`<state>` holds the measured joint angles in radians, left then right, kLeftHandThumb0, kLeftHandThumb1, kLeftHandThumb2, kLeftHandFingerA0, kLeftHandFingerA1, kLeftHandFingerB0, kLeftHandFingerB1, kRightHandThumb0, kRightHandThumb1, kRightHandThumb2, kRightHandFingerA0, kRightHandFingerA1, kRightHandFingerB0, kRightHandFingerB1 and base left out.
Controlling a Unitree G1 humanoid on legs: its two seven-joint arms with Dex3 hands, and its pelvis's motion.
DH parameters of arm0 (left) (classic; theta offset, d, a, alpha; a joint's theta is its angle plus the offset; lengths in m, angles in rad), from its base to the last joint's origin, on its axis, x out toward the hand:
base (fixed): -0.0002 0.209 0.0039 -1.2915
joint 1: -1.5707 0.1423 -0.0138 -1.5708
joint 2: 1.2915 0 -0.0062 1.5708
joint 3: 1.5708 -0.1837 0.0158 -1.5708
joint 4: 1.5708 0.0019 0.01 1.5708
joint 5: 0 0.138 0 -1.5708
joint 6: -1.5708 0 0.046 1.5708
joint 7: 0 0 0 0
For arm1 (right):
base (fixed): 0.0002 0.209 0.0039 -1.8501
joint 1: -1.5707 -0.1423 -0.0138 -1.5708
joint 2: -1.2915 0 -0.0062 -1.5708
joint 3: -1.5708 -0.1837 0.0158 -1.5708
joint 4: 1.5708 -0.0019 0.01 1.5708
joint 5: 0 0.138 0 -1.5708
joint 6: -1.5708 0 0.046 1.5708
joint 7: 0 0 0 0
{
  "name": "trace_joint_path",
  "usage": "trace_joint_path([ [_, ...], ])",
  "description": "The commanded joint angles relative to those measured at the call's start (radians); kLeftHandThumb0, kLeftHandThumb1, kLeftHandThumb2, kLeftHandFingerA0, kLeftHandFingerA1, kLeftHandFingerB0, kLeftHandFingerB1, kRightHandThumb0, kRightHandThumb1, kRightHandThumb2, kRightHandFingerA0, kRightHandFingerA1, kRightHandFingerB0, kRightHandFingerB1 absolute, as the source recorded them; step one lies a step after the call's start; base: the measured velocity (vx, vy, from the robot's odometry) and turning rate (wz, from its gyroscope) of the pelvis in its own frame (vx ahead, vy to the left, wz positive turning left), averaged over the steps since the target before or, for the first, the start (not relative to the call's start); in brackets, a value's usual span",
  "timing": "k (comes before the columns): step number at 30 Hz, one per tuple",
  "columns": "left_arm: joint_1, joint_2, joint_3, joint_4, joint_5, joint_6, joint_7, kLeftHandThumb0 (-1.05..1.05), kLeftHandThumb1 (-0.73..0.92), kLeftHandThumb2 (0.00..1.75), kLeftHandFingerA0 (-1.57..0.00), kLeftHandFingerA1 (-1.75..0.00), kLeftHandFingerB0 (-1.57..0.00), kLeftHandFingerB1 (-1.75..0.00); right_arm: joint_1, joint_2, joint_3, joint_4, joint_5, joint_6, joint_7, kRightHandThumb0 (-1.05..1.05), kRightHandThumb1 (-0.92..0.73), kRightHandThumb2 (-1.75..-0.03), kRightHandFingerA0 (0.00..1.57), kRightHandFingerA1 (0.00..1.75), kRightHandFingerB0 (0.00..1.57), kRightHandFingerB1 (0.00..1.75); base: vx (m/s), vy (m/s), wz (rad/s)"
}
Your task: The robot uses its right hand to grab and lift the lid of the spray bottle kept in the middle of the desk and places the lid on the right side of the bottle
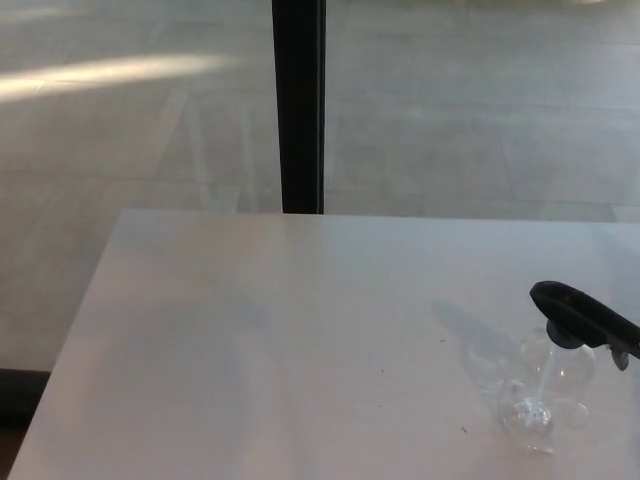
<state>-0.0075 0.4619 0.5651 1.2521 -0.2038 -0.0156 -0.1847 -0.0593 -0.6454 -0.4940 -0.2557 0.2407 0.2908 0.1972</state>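
One task object only: clear spray bottle (540,395), upright, at right-lower part of counter (260,340), close to right frame edge, not really mid-counter as seen from head cam. Black trigger lid (585,320) seated on top of bottle, not yet lifted. Lid's long axis runs from upper-left to lower-right in picture, nozzle tip toward centre-left, rear end cut off by right frame edge. Thin dip tube faintly visible inside clear body; liquid level can't tell. Faint shadow cast up-left of bottle on counter.

Outward: rest of counter bare, pale, glossy. Beyond far edge, floor (470,120) w/ dark vertical post (298,105) rising past top of frame.

No robot hand in frame, L or R. Finger state: can't tell, neither hand shows. So hand-to-lid direction not measurable here; judged from rig only, R hand would come in from picture right, i.e. the side the bottle sits on, so R arm prob. nearer than L. Matches task's arm choice.

Step judged: pre-reach, task not begun. Placement spot right of bottle mostly out of frame, little visible counter there. Risk guess: light clear bottle may tip or rise w/ lid if lid binds.
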Motion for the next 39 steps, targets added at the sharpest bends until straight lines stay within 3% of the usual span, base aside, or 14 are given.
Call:
trace_joint_path([
  [1, 0.008, 0.024, 0.000, 0.003, -0.027, 0.026, -0.015, -0.57, 0.58, 0.58, -0.62, -0.66, -0.49, -0.52, -0.058, -0.160, 0.227, -0.237, -0.046, 0.124, 0.161, -0.71, -0.69, -0.62, 0.11, 0.41, 0.09, 0.21, 0.00, 0.000, 0.00],
  [7, 0.005, 0.024, 0.000, 0.011, -0.032, 0.026, -0.011, -0.57, 0.57, 0.58, -0.64, -0.68, -0.49, -0.53, -0.043, -0.175, 0.333, -0.235, -0.078, 0.081, 0.170, -0.78, -0.84, -0.66, 0.13, 0.40, 0.12, 0.24, 0.00, 0.000, 0.00],
  [9, 0.004, 0.022, -0.003, 0.009, -0.031, 0.027, -0.001, -0.55, 0.58, 0.57, -0.63, -0.66, -0.50, -0.52, -0.050, -0.166, 0.365, -0.213, -0.099, 0.061, 0.164, -0.37, -0.49, -1.09, 0.04, 0.52, 0.00, 0.48, 0.00, 0.000, 0.00],
  [11, 0.005, 0.022, -0.008, 0.009, -0.029, 0.027, 0.001, -0.55, 0.58, 0.58, -0.63, -0.66, -0.50, -0.53, -0.052, -0.173, 0.389, -0.199, -0.128, 0.042, 0.170, -0.89, -0.76, -1.12, 0.03, 0.46, 0.09, 0.35, 0.00, 0.000, 0.00],
  [14, 0.009, 0.022, -0.007, 0.009, -0.034, 0.021, -0.007, -0.55, 0.58, 0.58, -0.61, -0.65, -0.50, -0.53, -0.076, -0.189, 0.441, -0.164, -0.179, 0.017, 0.193, -0.76, -0.71, -1.11, 0.08, 0.49, 0.02, 0.33, 0.00, 0.000, 0.00],
  [15, 0.010, 0.021, -0.006, 0.007, -0.036, 0.021, -0.011, -0.55, 0.58, 0.58, -0.61, -0.66, -0.50, -0.53, -0.082, -0.192, 0.449, -0.157, -0.184, 0.012, 0.200, -0.80, -0.92, -0.69, 0.13, 0.37, 0.11, 0.23, 0.00, 0.000, 0.00],
  [19, 0.007, 0.021, -0.012, 0.012, -0.032, 0.017, -0.011, -0.57, 0.57, 0.58, -0.61, -0.65, -0.50, -0.52, -0.108, -0.180, 0.471, -0.130, -0.198, -0.010, 0.212, -0.83, -0.91, -0.69, 0.13, 0.37, 0.12, 0.23, 0.00, 0.000, 0.00],
  [20, 0.010, 0.022, -0.011, 0.012, -0.033, 0.015, -0.011, -0.58, 0.57, 0.57, -0.62, -0.65, -0.51, -0.52, -0.109, -0.175, 0.475, -0.135, -0.203, -0.010, 0.213, -0.76, -0.68, -1.09, 0.02, 0.47, 0.07, 0.35, 0.00, 0.000, 0.00],
  [23, 0.006, 0.023, -0.007, 0.014, -0.038, 0.025, -0.009, -0.56, 0.58, 0.58, -0.62, -0.66, -0.49, -0.51, -0.131, -0.182, 0.506, -0.128, -0.248, -0.010, 0.219, -0.80, -0.69, -1.07, 0.02, 0.47, 0.11, 0.34, 0.00, 0.000, 0.00],
  [24, 0.004, 0.022, -0.004, 0.016, -0.042, 0.027, -0.005, -0.56, 0.57, 0.57, -0.63, -0.64, -0.50, -0.51, -0.143, -0.180, 0.518, -0.118, -0.262, -0.009, 0.219, -0.84, -0.88, -0.67, 0.11, 0.39, 0.13, 0.26, 0.00, 0.000, 0.00],
  [25, 0.006, 0.024, -0.009, 0.015, -0.037, 0.024, -0.009, -0.58, 0.58, 0.58, -0.62, -0.64, -0.50, -0.51, -0.147, -0.184, 0.525, -0.116, -0.274, -0.007, 0.222, -0.86, -0.70, -1.03, 0.08, 0.47, 0.09, 0.29, 0.00, 0.000, 0.00],
  [32, 0.012, 0.022, -0.015, 0.011, -0.038, 0.010, -0.026, -0.61, 0.57, 0.58, -0.63, -0.65, -0.50, -0.51, -0.183, -0.172, 0.564, -0.119, -0.317, 0.004, 0.242, -0.82, -0.63, -0.99, 0.06, 0.47, 0.10, 0.31, 0.00, 0.000, 0.00],
  [33, 0.015, 0.022, -0.016, 0.010, -0.040, 0.007, -0.032, -0.60, 0.58, 0.58, -0.65, -0.65, -0.52, -0.51, -0.188, -0.169, 0.574, -0.131, -0.319, 0.017, 0.249, -0.85, -0.78, -0.65, 0.09, 0.40, 0.14, 0.24, 0.00, 0.000, 0.00],
  [39, 0.017, 0.022, -0.022, 0.004, -0.048, 0.004, -0.040, -0.63, 0.46, 0.87, -0.61, -0.71, -0.46, -0.60, -0.197, -0.230, 0.631, -0.215, -0.405, 0.130, 0.309, -0.87, -0.56, -0.97, 0.00, 0.32, 0.13, 0.27, 0.00, 0.000, 0.00],
])
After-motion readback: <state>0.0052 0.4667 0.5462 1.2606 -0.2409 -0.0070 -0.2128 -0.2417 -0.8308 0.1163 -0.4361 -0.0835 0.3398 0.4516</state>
